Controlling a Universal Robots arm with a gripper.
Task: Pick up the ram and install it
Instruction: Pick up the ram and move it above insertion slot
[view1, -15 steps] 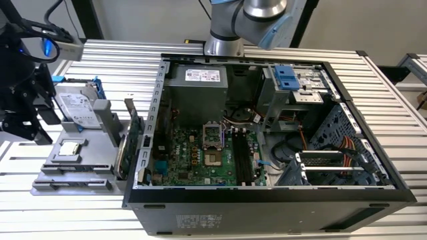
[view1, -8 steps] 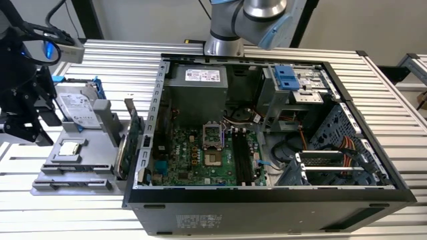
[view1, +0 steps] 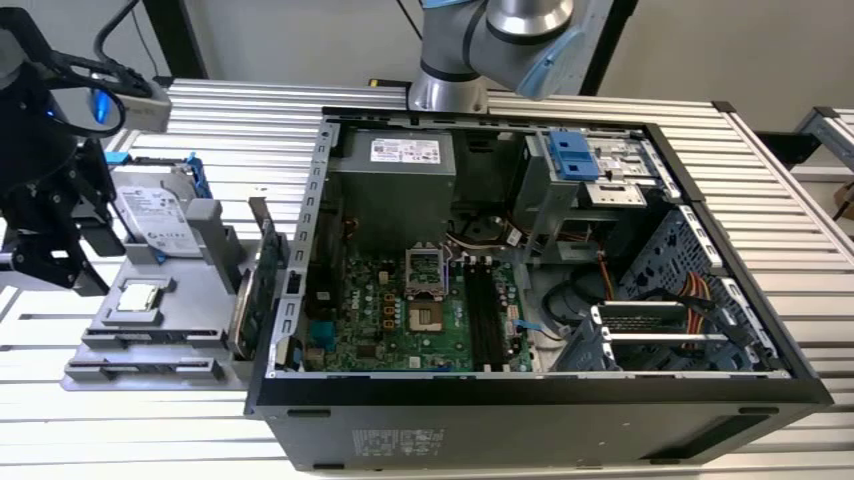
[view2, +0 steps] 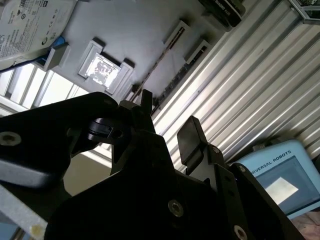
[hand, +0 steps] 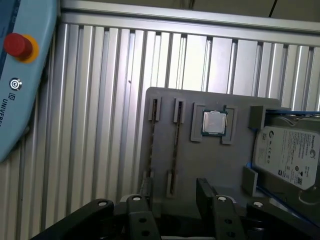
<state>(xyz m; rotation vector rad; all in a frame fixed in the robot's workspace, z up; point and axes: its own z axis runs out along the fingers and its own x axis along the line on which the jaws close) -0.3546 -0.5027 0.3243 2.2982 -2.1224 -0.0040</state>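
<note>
1. In the first wrist view, the gripper has its jaws spread, with nothing between the two black fingers.
2. The ram is seen edge-on as a thin dark stick. It stands in a slot of the grey holder, straight ahead of the gap between the jaws and not gripped by them.
3. A second, thinner line lies in the neighbouring slot, ahead of one finger; I cannot tell what it is.
4. Beyond the other finger a square processor chip sits in its own recess of the holder. Farther out on that same side lies a silver hard drive.
5. The second wrist view shows the same wide gap between the jaws, with the ram running away from it across the holder.
6. In the exterior view the gripper hangs over the holder, which rests on a ribbed metal table. An open computer case stands just beside the holder, on the exterior view's right.
</note>
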